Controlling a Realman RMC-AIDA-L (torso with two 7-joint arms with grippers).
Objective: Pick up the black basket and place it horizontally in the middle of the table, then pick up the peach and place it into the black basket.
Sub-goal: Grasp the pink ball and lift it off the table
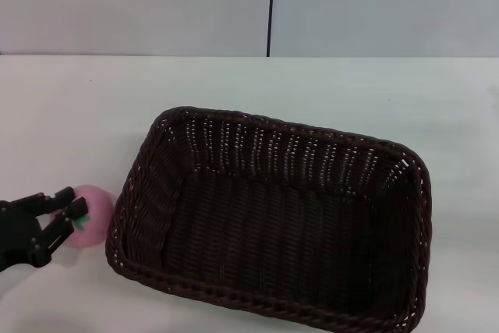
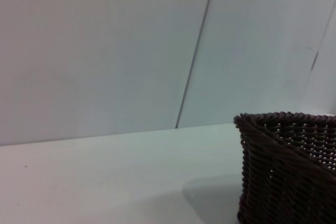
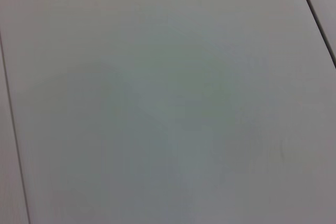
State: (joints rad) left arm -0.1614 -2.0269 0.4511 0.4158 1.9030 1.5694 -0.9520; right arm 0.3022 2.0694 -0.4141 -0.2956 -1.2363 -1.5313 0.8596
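Black basket (image 1: 273,224) long axis 10–4 o'clock; left gripper (image 1: 69,207) fingers half open and closing at peach (image 1: 93,216) — not clenched.

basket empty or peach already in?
Empty. The black basket shows only bare weave inside; the peach sits outside on the table, at the left end effector.

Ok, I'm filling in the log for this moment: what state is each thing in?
black basket: upright on the table, empty.
peach: on the table beside the basket's left end, outside it.
left claw: half open and closing, fingers at the peach, not lifted.
right claw: not in view.
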